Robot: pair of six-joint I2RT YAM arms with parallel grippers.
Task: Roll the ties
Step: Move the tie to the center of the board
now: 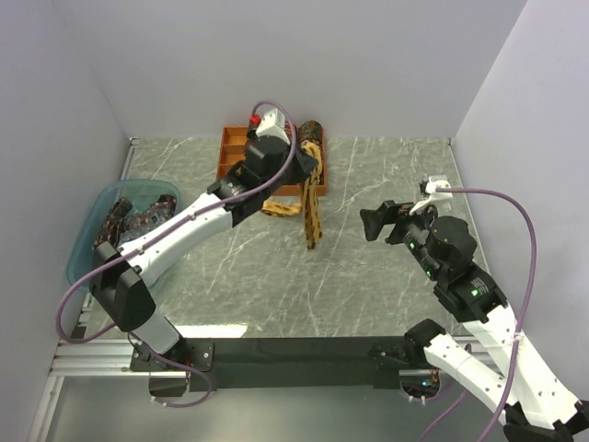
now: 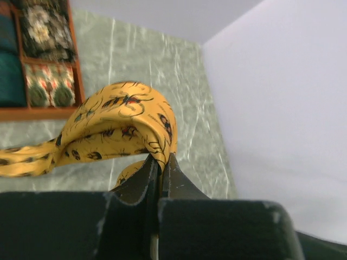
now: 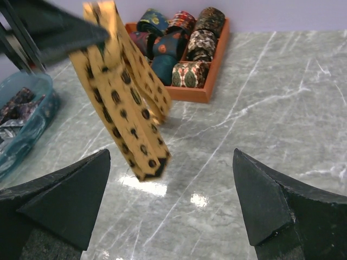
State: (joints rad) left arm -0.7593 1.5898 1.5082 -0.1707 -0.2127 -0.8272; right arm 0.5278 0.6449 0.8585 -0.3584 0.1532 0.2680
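My left gripper [image 1: 308, 166] is shut on a mustard-gold tie [image 1: 312, 214] with small dark motifs and holds it up above the table in front of the orange tray. In the left wrist view the tie [image 2: 116, 127] folds over my closed fingertips [image 2: 162, 162]. Its narrow end hangs down, tip near the marble [image 3: 146, 162]. My right gripper [image 1: 394, 219] is open and empty, to the right of the hanging tie [image 3: 116, 97], facing it. Several unrolled dark ties [image 1: 138, 216] lie in the blue basin.
An orange compartment tray [image 1: 225, 158] at the back holds several rolled ties [image 3: 187, 40]. A translucent blue basin [image 1: 85, 249] stands at the left edge. Walls close in at the back, left and right.
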